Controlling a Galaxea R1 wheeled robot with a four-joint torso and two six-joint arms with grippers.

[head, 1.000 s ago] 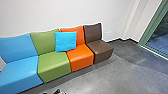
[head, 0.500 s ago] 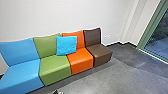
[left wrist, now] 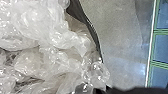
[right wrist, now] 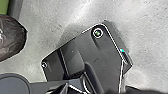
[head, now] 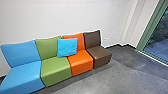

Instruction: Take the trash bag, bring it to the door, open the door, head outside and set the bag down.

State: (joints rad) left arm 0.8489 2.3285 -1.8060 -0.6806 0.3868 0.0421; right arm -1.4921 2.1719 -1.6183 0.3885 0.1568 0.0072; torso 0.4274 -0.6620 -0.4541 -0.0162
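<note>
Left hand: whether clamped, I cannot tell. Crumpled, translucent plastic trash bag (left wrist: pixel 52 32): close beside it. Likely hazard, I judge: slipping or tearing, should the hold catch only thin plastic.

A row of four seats is standing along a white wall (head: pixel 50 15): a blue one (head: pixel 23 76) at the near left, then a green one (head: pixel 56 71), an orange one (head: pixel 81 61) and a brown one (head: pixel 100 55). A bright blue cushion (head: pixel 67 47) is leaning across the green and orange backs (rather jaunty). Grey floor (head: pixel 112 82) is running toward green-framed glass (head: pixel 160 37) at the far right.
</note>
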